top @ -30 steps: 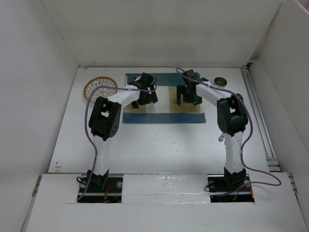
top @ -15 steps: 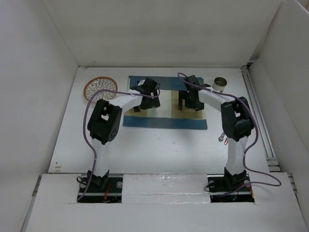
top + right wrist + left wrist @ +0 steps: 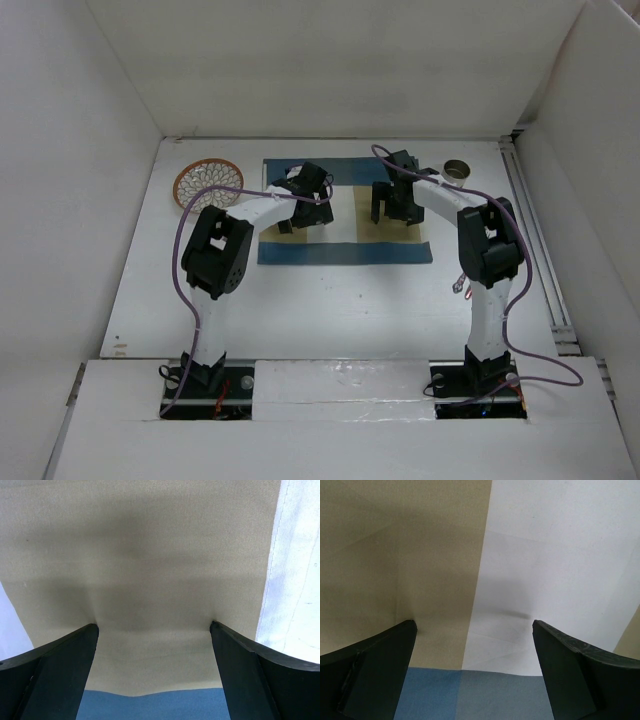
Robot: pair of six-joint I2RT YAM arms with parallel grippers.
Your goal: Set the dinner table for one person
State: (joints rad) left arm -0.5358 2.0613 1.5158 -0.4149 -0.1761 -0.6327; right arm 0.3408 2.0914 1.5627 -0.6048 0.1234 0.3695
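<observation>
Two robot arms lean over a blue-and-tan cloth placemat (image 3: 345, 251) spread on the far half of the plain white dinner table (image 3: 330, 310). The table is a broad flat surface closed in by bare white walls (image 3: 330, 70) behind and to either side of the placemat. The left gripper (image 3: 300, 212) stands over the placemat's left half with its jaws spread wide. Its dark fingertips (image 3: 380, 665) are set down where a tan panel meets the white centre stripe, close to the blue border band. The right gripper (image 3: 394, 212), jaws equally wide, presses on the tan panel of the placemat's right half, where the cloth puckers faintly at the tips. Neither holds anything. A round woven dish (image 3: 208, 183) with a reddish rim lies just off the placemat's far left corner, and a small metal cup (image 3: 457, 169) sits off its far right corner. Purple cables (image 3: 185, 250) loop along both arms.
</observation>
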